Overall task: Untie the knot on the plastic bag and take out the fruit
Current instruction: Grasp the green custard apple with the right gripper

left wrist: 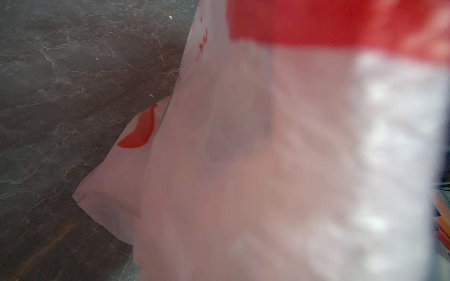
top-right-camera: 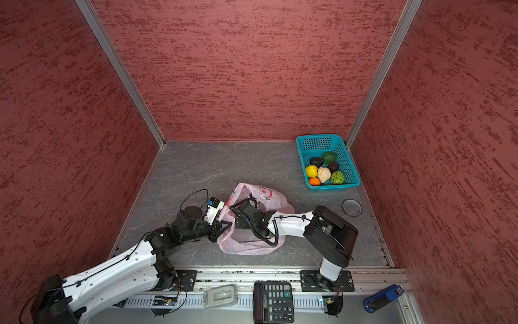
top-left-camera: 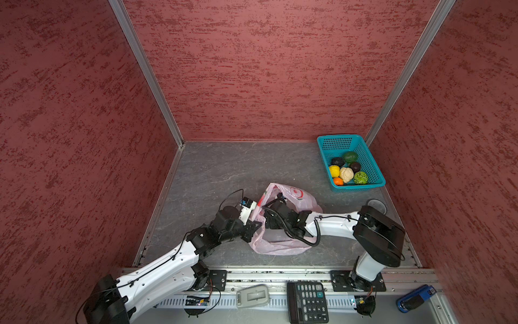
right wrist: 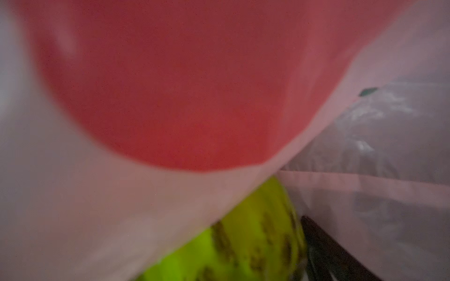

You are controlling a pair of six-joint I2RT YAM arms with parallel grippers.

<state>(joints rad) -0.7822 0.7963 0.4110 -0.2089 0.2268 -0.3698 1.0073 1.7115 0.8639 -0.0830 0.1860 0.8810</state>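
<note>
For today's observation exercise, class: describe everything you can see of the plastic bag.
The plastic bag is thin, crinkly, translucent pale pink with red print. It lies slumped on the grey table, mouth open. The left gripper pinches its left edge; the right gripper reaches inside, where a yellow-green fruit shows.

bag (top-left-camera: 283, 246): pale pink, red print
basket (top-left-camera: 372, 165): teal, perforated
fruit (top-left-camera: 346, 174): yellow, cream, orange, green, brown, black
table (top-left-camera: 224, 168): grey, marbled
</note>
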